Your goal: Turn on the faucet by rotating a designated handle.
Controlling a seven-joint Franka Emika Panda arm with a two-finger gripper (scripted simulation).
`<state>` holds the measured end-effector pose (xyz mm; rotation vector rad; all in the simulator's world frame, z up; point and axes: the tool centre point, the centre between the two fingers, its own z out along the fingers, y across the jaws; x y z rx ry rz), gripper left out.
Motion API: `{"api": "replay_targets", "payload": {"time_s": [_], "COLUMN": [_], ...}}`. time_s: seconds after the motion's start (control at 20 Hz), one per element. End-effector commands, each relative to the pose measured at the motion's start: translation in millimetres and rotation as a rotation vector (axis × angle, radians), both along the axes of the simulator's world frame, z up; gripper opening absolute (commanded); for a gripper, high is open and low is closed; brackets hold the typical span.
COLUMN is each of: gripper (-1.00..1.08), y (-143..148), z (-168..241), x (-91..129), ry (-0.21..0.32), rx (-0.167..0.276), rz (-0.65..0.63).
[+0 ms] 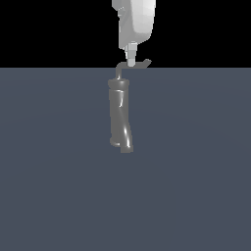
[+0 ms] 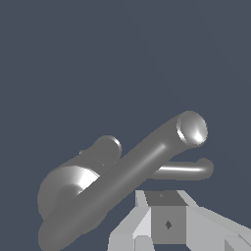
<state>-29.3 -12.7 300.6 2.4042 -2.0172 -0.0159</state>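
Observation:
The faucet (image 1: pixel 120 117) is a tall, glossy grey column, slightly bent, standing on the dark floor in the middle of the exterior view. The handle (image 1: pixel 142 64), a thin grey L-shaped rod with a hooked tip, sits on top and points to the exterior view's right. My white gripper (image 1: pixel 131 61) comes down from above, with its tip at the rod's horizontal part. Its fingers look shut and hold nothing. In the wrist view the faucet (image 2: pixel 122 176) lies across the frame. The handle (image 2: pixel 181 170) shows just beyond my gripper (image 2: pixel 166 211).
A flat blue-grey floor (image 1: pixel 196 171) spreads around the faucet. Above its far edge the background is black. Nothing else stands in view.

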Motion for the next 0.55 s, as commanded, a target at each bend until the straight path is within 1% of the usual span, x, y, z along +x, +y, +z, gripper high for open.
{"api": "replay_targets", "payload": {"time_s": [0.0, 0.45, 0.5], "gripper": [-1.00, -1.00, -1.00], "y": [-28.2, -58.5, -58.5], "z": [-0.2, -0.2, -0.2], "x": [10.6, 32.4, 32.4], "ry": [-0.010, -0.010, -0.010], "rx": [-0.003, -0.004, -0.004], "rz": [-0.037, -0.053, -0.053]}}
